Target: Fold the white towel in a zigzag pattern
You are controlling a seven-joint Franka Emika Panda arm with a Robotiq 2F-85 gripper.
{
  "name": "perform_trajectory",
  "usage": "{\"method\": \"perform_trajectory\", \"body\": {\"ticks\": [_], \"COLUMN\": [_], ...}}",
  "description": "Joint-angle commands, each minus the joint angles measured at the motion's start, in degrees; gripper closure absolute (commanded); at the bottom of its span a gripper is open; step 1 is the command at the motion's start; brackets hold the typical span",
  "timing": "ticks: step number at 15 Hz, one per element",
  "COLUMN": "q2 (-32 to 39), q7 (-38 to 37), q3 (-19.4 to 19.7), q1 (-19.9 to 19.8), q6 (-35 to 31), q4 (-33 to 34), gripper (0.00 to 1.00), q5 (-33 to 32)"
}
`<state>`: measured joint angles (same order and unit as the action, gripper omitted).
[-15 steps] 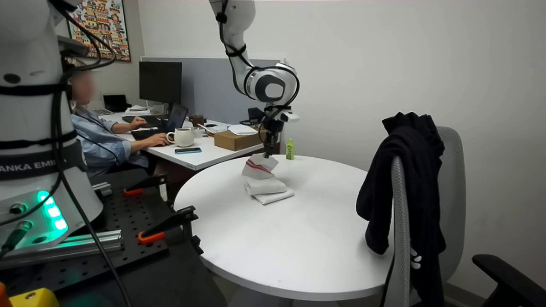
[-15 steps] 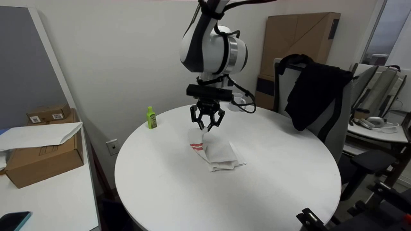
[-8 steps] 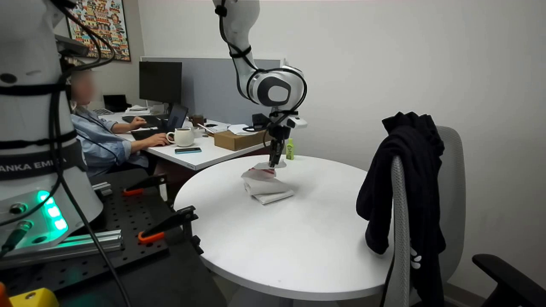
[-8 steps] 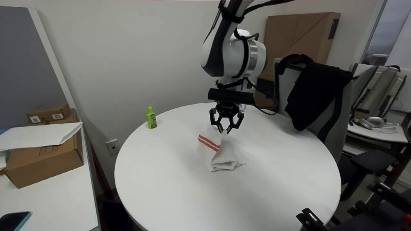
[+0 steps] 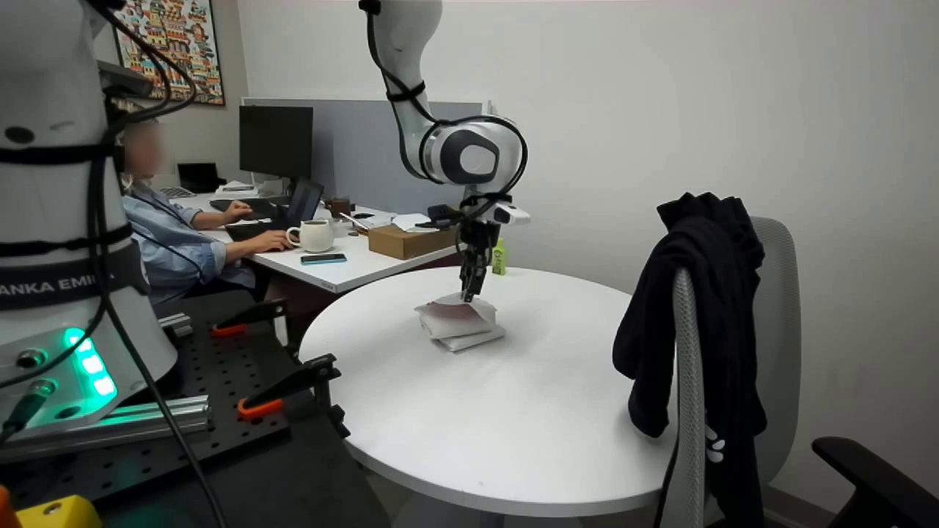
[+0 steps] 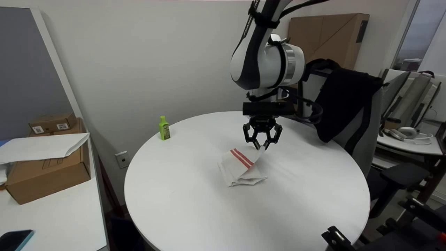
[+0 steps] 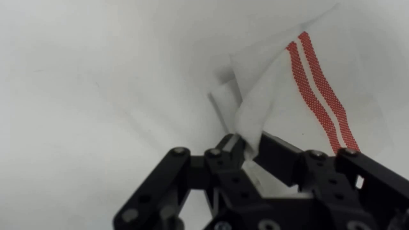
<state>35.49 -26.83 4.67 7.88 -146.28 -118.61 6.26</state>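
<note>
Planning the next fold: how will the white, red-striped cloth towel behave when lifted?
The white towel is probably floppy: it gathers to a point in the black two-fingered hand. Likely light, since it looks thin. Its unevenly stacked layers might shift.

the hand (image 6: 262,147) is black, and the towel (image 6: 240,169) touching it is white, crossed by two roughly parallel red stripes (image 7: 325,91) with a thin white line between; close to the hand, the red looks finely speckled. above the hand, the arm (image 6: 273,64) is white, banded with black and silver. the table (image 6: 188,209) below the hand is plain white. well apart from the hand, a bottle (image 6: 164,127) is lime green with a darker label (image 6: 166,132), and the jacket (image 5: 733,315) is black with a small white mark (image 5: 717,445), the chair (image 5: 779,330) under it grey. far behind the hand in an exterior view, a framed picture (image 5: 180,48) is a many-coloured patchwork, rich in orange.
</note>
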Motion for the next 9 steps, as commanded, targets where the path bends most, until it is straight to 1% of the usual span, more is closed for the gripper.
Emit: {"method": "perform_trajectory", "body": {"ticks": [1, 2, 3, 4, 5, 6, 9], "q2": [-2.83, -2.77, -2.69, -2.54, -2.51, -2.49, -2.6], "q7": [-0.87, -0.36, 0.75, 1.62, 2.5, 2.95, 4.04], "q3": [3.96, 4.21, 3.93, 3.3, 2.66, 2.46, 1.75], "q1": [2.64, 2.9, 2.76, 2.6, 2.52, 2.8, 3.48], "q6": [2.81, 3.97, 5.62, 6.75, 7.55, 8.21, 9.5], "q4": [-1.5, -1.13, -0.68, -0.43, -0.46, -0.51, -0.82], "gripper": [0.97, 0.87, 0.62, 0.62, 0.56, 0.51, 0.29], "q5": [-5.75, -7.32, -8.53, -9.31, -10.15, -11.18, -13.52]}}
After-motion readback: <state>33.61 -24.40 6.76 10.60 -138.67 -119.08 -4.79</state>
